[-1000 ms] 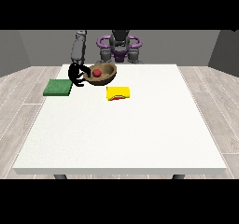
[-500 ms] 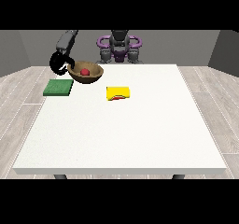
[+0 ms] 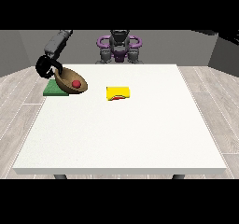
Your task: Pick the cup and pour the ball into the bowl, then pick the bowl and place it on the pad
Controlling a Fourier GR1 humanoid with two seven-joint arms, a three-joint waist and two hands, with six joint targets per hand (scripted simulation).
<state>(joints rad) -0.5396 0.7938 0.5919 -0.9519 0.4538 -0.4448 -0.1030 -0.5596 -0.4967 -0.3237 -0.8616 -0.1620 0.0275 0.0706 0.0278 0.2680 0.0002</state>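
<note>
Gripping the brown bowl [image 3: 71, 81] by its far-left rim with the black hand at the view's left [image 3: 46, 66], fingers curled round the edge. Holding the bowl tilted, its open side turned toward the camera and the view's right, its lower edge hanging over the right part of the green pad [image 3: 54, 89]; whether the bowl is touching the pad or only hovering above it cannot be told. Carrying the red ball [image 3: 75, 84] inside the bowl, resting low against the inner wall. Reaching down from the upper left with a grey forearm [image 3: 57, 42] toward that hand.

Lying on its side on the white table [image 3: 121, 134], the yellow cup [image 3: 117, 93], well apart from the bowl and to the view's right of it, a dark red opening showing at its near edge. Sitting near the table's far-left corner, the pad, flat and partly covered by the bowl.

Standing behind the table's far edge, the robot's torso [image 3: 119, 48], with purple parts at the shoulders. Showing part of the other black hand at the view's top right.
</note>
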